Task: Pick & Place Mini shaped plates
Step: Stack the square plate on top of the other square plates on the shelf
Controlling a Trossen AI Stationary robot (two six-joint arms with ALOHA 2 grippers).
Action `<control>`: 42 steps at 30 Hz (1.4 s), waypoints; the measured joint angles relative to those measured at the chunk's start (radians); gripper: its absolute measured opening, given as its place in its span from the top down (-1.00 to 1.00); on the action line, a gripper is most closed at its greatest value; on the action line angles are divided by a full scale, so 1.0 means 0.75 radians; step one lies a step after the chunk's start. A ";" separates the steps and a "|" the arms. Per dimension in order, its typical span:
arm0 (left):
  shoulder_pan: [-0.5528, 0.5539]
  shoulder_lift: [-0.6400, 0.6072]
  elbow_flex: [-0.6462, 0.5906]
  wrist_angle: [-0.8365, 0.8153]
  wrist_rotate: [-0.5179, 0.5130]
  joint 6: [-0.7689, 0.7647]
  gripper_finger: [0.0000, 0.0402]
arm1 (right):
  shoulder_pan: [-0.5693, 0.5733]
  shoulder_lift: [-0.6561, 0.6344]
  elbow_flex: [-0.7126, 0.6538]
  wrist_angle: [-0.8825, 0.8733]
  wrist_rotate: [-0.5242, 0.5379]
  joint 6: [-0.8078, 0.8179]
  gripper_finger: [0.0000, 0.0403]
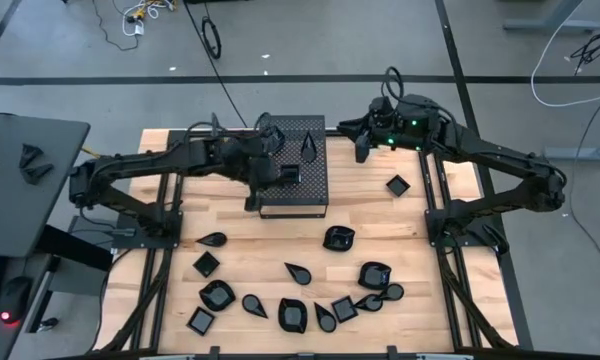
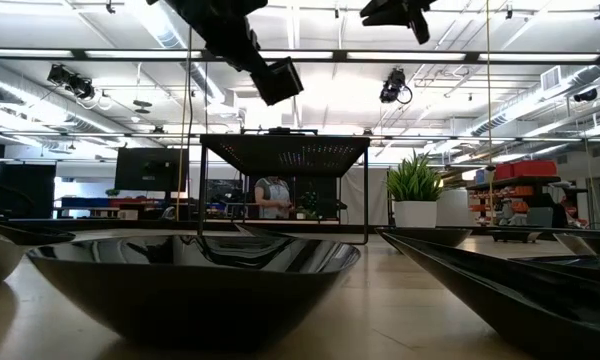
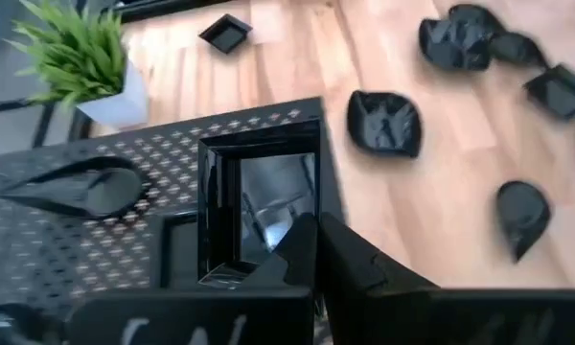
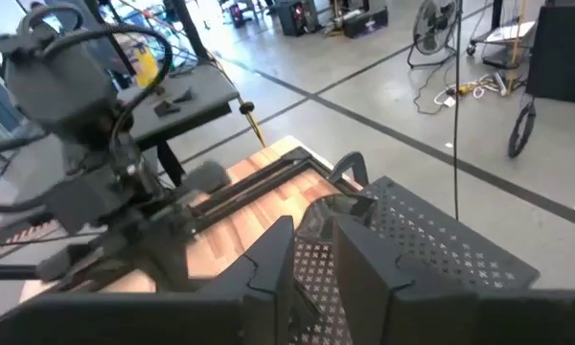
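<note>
My left gripper (image 1: 280, 172) hovers over the black perforated box (image 1: 315, 190), shut on a glossy black square plate (image 3: 259, 206); the low view shows that plate (image 2: 280, 80) above the box top (image 2: 285, 150). A teardrop plate (image 1: 310, 146) lies flat on the box top, also visible in the left wrist view (image 3: 86, 187). My right gripper (image 1: 362, 148) hangs empty above the box's far right corner, its fingers (image 4: 364, 259) a narrow gap apart. Several more black plates (image 1: 292, 315) rest flat on the near half of the table. My left gripper pinches the square plate between its two fingers (image 3: 311, 254) at one rim (image 3: 268, 261). The fingers slant down at it from the table's left. The plate is lifted clear of the box top and sits tilted in the hold.
A green potted plant in a white pot (image 3: 81, 67) stands beside the box. A single square plate (image 1: 397, 185) lies right of the box and a rounded plate (image 1: 338, 238) in front of it. Bare wood (image 1: 380, 215) shows between the box and the near plates.
</note>
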 joint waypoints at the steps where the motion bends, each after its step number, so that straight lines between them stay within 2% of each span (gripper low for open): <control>1: 0.020 -0.004 0.000 -0.006 0.001 0.025 0.97 | 0.000 -0.006 0.000 -0.023 0.015 0.000 0.60; 7: 0.128 0.002 0.001 0.005 0.002 0.067 0.95 | 0.000 -0.016 0.000 -0.148 0.090 0.000 0.60; 13: 0.079 0.060 0.000 0.017 0.015 -0.075 0.96 | 0.000 -0.016 -0.017 -0.162 0.104 0.000 0.60; 22: -0.029 0.155 0.000 0.061 -0.248 -0.217 0.93 | 0.000 -0.016 -0.031 -0.151 0.104 0.035 0.60; 28: -0.058 0.163 0.000 0.065 -0.271 -0.219 0.93 | 0.000 -0.015 -0.031 -0.139 0.104 0.037 0.60; 42: -0.060 0.163 -0.001 0.084 -0.375 -0.219 0.81 | 0.000 -0.015 -0.031 -0.100 0.105 0.066 0.60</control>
